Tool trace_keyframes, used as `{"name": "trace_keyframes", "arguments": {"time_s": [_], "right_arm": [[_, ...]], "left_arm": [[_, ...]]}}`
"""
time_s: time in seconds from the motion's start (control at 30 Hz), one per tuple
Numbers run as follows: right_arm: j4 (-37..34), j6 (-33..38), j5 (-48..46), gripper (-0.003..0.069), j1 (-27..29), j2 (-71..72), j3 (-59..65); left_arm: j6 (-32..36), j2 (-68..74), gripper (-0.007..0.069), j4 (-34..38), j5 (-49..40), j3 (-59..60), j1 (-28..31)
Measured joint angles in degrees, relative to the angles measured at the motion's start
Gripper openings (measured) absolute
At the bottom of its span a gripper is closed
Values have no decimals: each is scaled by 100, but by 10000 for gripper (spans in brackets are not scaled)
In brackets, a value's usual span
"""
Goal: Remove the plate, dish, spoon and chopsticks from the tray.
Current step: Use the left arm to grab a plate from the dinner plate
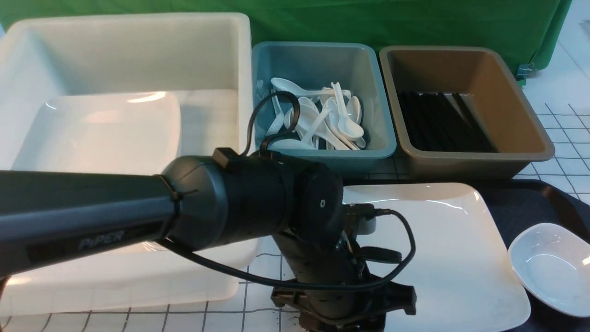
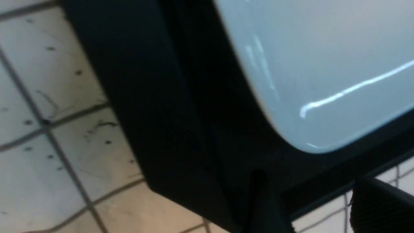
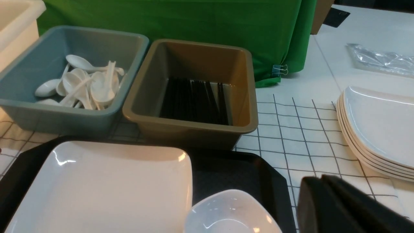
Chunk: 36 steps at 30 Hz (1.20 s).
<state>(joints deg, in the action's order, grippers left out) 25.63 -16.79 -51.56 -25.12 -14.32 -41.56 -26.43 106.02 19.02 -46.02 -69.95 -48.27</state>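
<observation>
Well, left gripper (image 2: 310,194) wide apart near the plate (image 2: 333,58) on the tray (image 2: 258,139), right gripper closed.

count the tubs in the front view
3: the white tub far left, the teal tub beside it, the brown tub right of that. More may be hidden behind the arm.

The white plate (image 2: 326,64) lies on the black tray (image 2: 200,129).
</observation>
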Motion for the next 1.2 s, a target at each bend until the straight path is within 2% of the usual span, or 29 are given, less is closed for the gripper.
{"name": "trace_keyframes", "arguments": {"time_s": [0.2,0.9,1.03,1.2], "right_arm": [[-30,0,-25,4,0,0,0],[-47,-6,-48,9,0,0,0],[-47,-6,-160,9,0,0,0],[-47,-6,-267,10,0,0,0]], "left_arm": [[-451,11,351,-395,296,0,0],[-526,624,347,76,1347,-52,0],[-532,630,293,64,1357,-52,0],[-571,634,125,186,1579,-63,17]]}}
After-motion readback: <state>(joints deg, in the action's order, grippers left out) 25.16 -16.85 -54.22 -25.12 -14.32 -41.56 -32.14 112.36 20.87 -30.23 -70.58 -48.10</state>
